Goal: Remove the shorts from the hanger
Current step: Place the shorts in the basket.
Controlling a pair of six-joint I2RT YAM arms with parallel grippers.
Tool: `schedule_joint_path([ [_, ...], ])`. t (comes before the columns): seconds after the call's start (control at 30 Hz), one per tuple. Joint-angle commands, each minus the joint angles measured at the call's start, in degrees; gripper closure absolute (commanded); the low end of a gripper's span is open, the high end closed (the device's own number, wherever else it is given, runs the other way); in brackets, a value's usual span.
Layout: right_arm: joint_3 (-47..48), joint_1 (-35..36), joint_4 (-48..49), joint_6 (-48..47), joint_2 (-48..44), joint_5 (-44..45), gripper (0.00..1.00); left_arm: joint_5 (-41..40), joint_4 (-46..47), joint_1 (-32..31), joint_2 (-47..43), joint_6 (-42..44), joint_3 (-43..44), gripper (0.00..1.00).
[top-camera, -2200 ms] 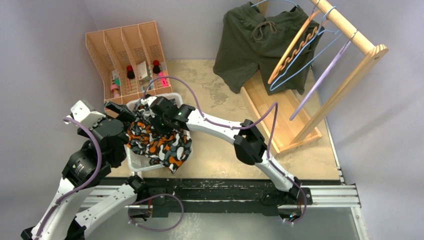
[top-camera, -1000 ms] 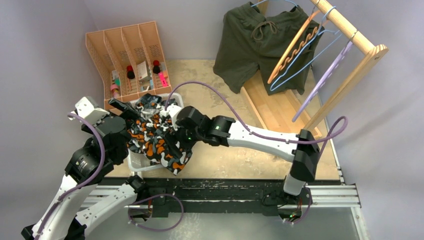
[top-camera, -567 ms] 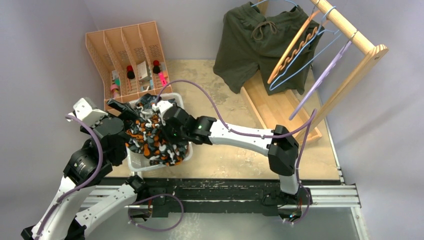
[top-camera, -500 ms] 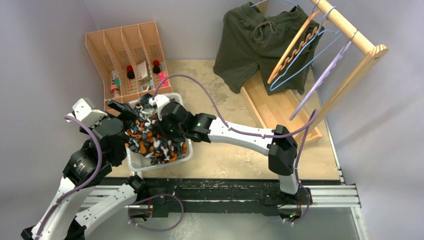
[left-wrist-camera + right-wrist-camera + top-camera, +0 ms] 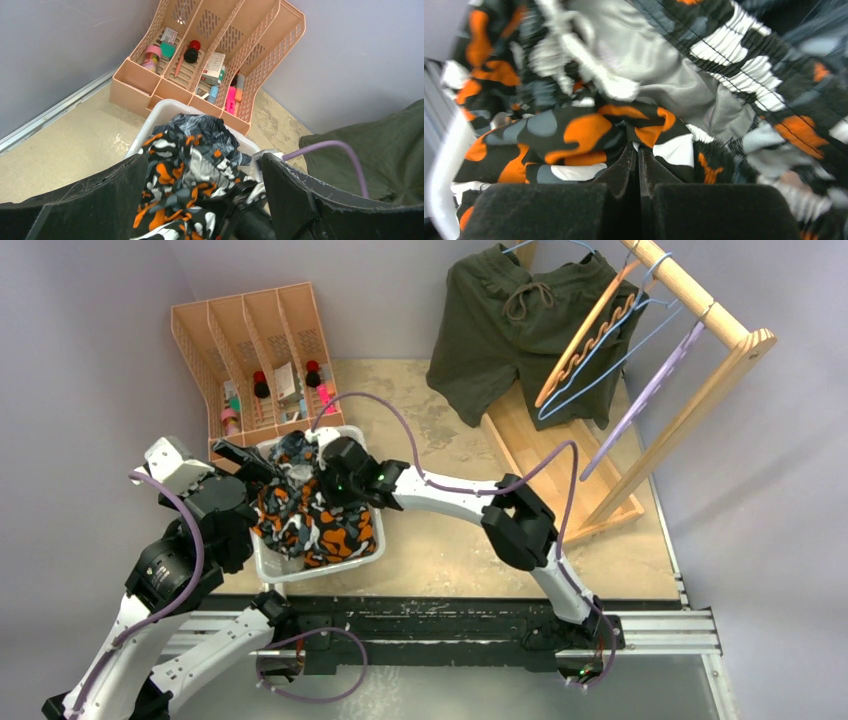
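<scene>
Top external view is showing the orange-black-white camouflage shorts (image 5: 315, 525) lying bunched in a white bin (image 5: 268, 565). The right gripper (image 5: 638, 151) is pinching a fold of them between its closed fingers, while the left gripper (image 5: 204, 159) is hovering alongside with jaws wide. Olive green shorts (image 5: 500, 325) are hanging on the wooden rack (image 5: 700, 310).

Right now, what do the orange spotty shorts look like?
The orange camouflage shorts are soft cloth blotched orange, black, grey and white. A striped stretchy waistband shows in the right wrist view. They lie crumpled in a heap in the white bin, with darker blue-grey fabric at the bin's far end. The right gripper, shut, has a fold of the cloth between its tips.
</scene>
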Motion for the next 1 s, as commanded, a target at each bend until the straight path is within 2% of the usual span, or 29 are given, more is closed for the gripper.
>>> schedule_joint_path([
  [0.0,-4.3,1.5,-1.5,-0.5,0.1,-0.6,1.0,-1.3,1.5,0.1,0.0,1.1,0.2,0.17],
  [0.13,0.1,1.5,-10.3,-1.8,2.9,2.0,1.0,-0.3,2.0,0.2,0.4,1.0,-0.3,0.17],
  [0.23,0.7,1.5,-10.8,-2.4,0.2,4.1,0.96,-0.1,2.3,0.1,0.9,1.0,-0.2,0.17],
  [0.4,-1.8,1.5,-6.0,-3.5,-8.6,3.4,0.81,-0.1,2.1,0.1,0.9,1.2,0.0,0.17],
  [0.47,-1.1,1.5,-6.5,-3.7,-10.8,2.3,0.71,-0.1,2.1,0.1,0.7,1.2,-0.1,0.17],
  [0.6,0.1,1.4,-7.2,-4.7,-14.3,3.6,0.61,0.3,2.4,0.1,0.9,1.1,-0.1,0.17],
  [0.8,-4.0,1.4,-4.3,-3.7,-19.4,5.9,0.6,0.5,2.6,0.1,1.5,1.4,0.2,0.17],
  [0.97,-16.3,2.5,6.0,-2.5,-25.3,-5.0,0.64,0.0,2.6,0.1,1.3,1.5,0.1,0.17],
])
